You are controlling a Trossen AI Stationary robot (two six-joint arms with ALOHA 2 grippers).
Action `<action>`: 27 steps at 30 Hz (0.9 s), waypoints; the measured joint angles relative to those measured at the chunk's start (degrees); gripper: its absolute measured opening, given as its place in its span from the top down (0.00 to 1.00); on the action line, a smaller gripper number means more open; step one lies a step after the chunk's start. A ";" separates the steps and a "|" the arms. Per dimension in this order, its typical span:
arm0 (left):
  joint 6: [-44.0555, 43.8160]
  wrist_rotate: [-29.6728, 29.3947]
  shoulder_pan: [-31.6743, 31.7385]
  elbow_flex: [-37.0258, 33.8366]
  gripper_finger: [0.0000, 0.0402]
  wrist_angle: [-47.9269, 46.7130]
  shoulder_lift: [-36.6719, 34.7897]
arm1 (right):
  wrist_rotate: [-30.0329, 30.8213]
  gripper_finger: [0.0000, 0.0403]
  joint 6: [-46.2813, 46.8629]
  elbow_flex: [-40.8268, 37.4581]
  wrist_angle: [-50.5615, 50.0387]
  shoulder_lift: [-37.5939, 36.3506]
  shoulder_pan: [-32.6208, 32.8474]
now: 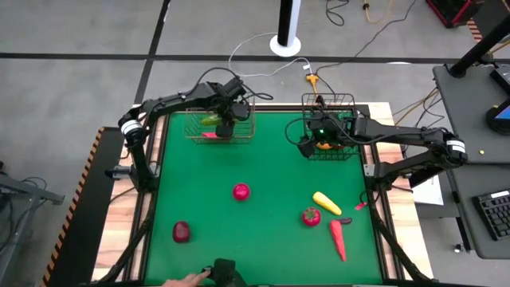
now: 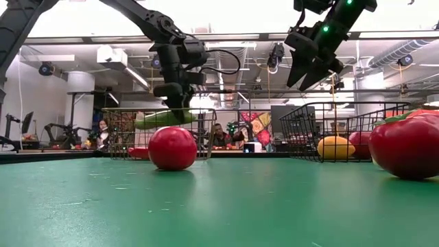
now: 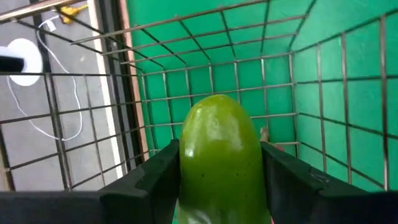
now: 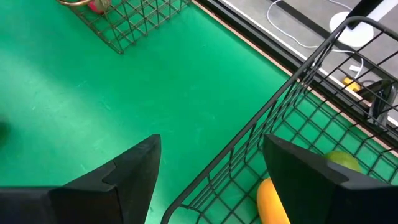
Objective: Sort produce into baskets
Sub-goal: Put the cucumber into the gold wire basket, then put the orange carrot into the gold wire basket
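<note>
glossily smooth cucumber (image 3: 219, 155) between left gripper (image 3: 217, 186) fingers.

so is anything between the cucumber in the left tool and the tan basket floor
Nothing visible. The left tool holds the cucumber inside the tan basket; only bare mat shows under its tip. A red piece lies at one side.

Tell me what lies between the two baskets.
Only bare green mat; the high view shows nothing between the tan basket and the black basket.
</note>
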 joint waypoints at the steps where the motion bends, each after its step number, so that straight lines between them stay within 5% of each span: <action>1: -0.34 -0.43 -0.01 -0.02 0.55 0.46 0.00 | -0.02 0.32 0.08 0.00 0.00 0.00 0.00; 6: -0.51 -4.77 -0.01 -0.15 0.54 1.96 0.00 | -0.04 0.33 0.15 0.00 0.00 0.00 0.00; 18: -2.02 -5.09 -0.01 -0.28 0.38 2.67 0.00 | -0.04 0.32 0.17 0.00 -0.02 0.00 0.00; 27: -9.24 -3.89 -0.68 2.80 0.38 -6.44 -3.21 | -3.99 0.35 1.05 0.00 -0.05 -0.14 0.02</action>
